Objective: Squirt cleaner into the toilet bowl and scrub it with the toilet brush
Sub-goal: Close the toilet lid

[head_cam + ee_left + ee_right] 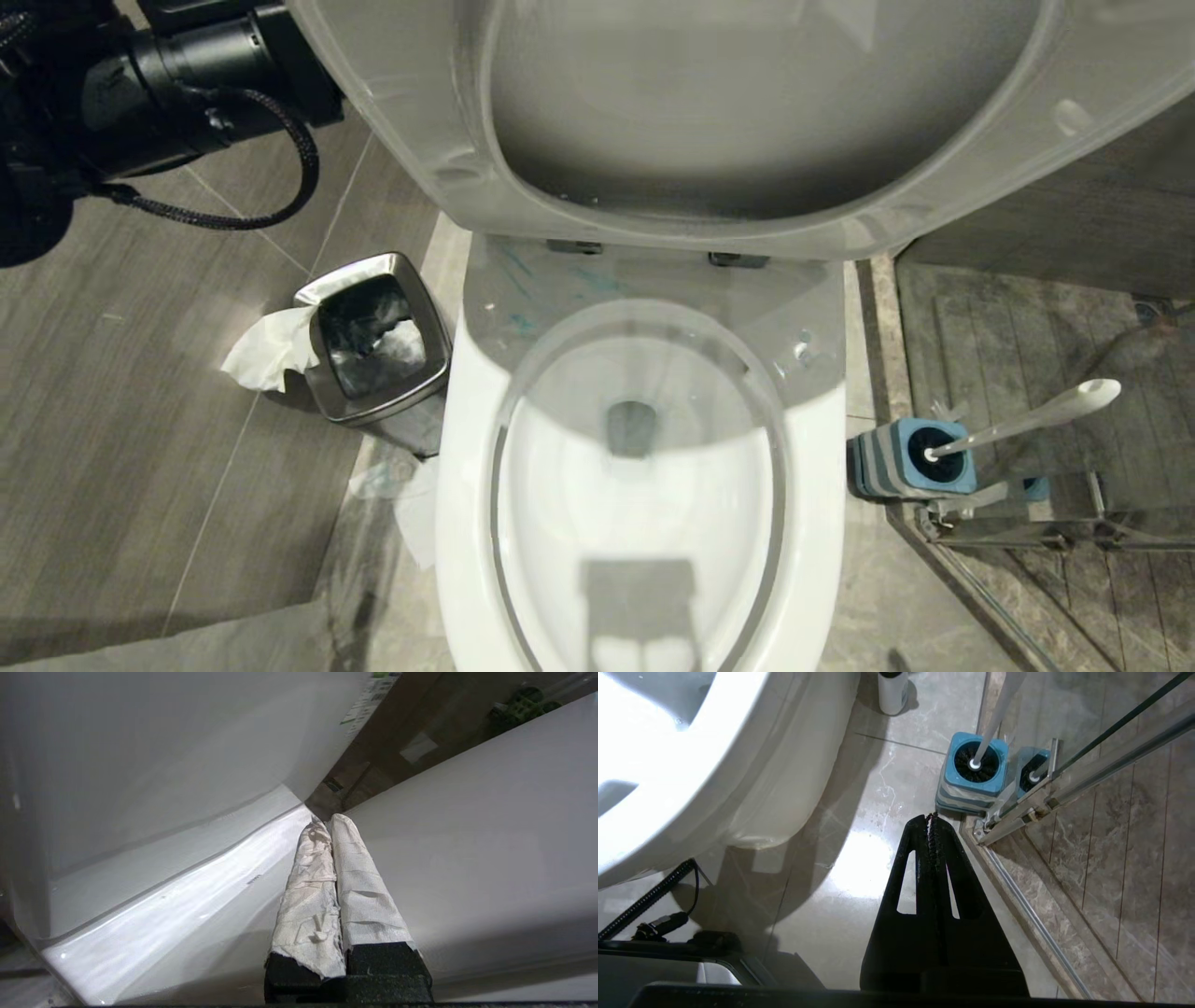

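Note:
The white toilet bowl (467, 485) fills the middle of the head view, its lid (747, 112) raised. Thin turquoise smears of cleaner (593, 278) streak the ceramic near the hinges. The toilet brush (1036, 417) leans in its blue-topped holder (910, 459) on the floor right of the bowl. My left gripper (327, 819), fingers wrapped in white paper, is shut and empty, pointing into the gap between the tank and the raised lid. My right gripper (931, 816) hangs shut and empty over the floor, a short way from the holder (975, 767) and brush handle (994, 714).
A steel waste bin (378, 336) with tissue hanging out stands left of the bowl, more paper on the floor beside it. A glass shower partition with a metal rail (1027, 532) runs right behind the holder. A white cylindrical container (893, 690) stands by the toilet base.

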